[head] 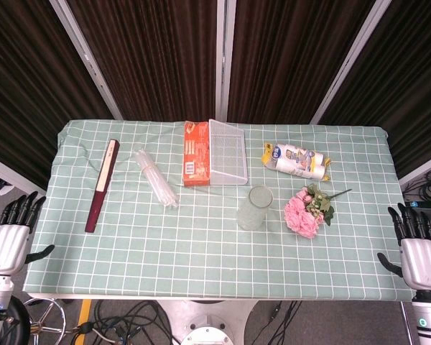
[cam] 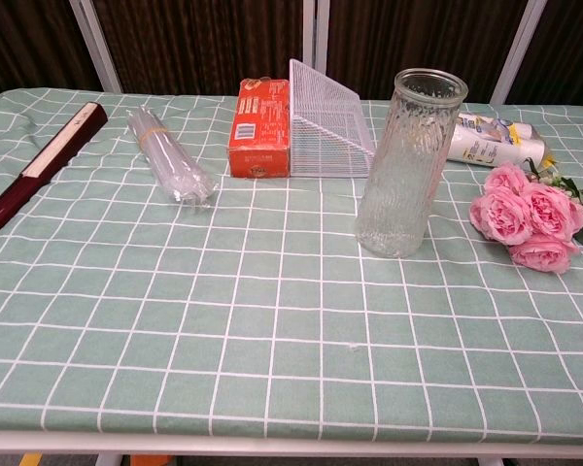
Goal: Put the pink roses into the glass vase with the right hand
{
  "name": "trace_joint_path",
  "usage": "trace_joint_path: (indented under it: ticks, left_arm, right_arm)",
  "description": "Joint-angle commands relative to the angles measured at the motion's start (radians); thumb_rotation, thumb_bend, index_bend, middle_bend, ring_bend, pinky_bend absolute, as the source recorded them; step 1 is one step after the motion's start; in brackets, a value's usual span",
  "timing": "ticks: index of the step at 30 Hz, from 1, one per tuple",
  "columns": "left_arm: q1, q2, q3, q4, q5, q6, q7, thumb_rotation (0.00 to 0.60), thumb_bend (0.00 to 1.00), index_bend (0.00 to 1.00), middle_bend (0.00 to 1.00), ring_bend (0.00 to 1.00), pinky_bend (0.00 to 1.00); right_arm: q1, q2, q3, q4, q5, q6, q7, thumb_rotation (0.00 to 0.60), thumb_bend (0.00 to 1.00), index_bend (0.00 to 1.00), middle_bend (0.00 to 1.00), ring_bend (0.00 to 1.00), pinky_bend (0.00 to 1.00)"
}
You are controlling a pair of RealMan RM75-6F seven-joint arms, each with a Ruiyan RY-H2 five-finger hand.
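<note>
A bunch of pink roses (head: 304, 213) (cam: 525, 216) lies on the table at the right, blooms toward the front, stems pointing back right. Just left of it stands a tall ribbed glass vase (head: 254, 207) (cam: 408, 161), upright and empty. My right hand (head: 416, 244) hangs off the table's right front corner, fingers apart, holding nothing, well clear of the roses. My left hand (head: 11, 233) sits off the left front corner, also with fingers spread and empty. Neither hand shows in the chest view.
A green checked cloth covers the table (head: 165, 244). Behind the vase sit a clear wire-mesh box (head: 226, 152), an orange carton (head: 196, 152) and a white bottle pack (head: 297, 159). Further left lie a bundle of clear tubes (head: 156, 177) and a dark closed fan (head: 103, 184).
</note>
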Motion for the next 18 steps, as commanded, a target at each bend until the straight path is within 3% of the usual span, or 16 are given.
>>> trace_joint_path:
  ticks: [1,18]
  left_arm:
    - [0.001,-0.001,0.004,0.0,-0.003,-0.006,0.003,0.6,0.0,0.06,0.0,0.0,0.1]
    - [-0.002,0.01,0.009,-0.024,-0.002,-0.012,0.016,0.6,0.0,0.07,0.0,0.0,0.1]
  right_arm:
    - [-0.001,0.002,0.002,-0.001,0.004,0.0,0.004,0.6,0.09,0.0,0.0,0.0,0.0]
    - [0.033,-0.012,0.003,0.007,0.037,-0.08,-0.027,0.6,0.1,0.0,0.0,0.0,0.0]
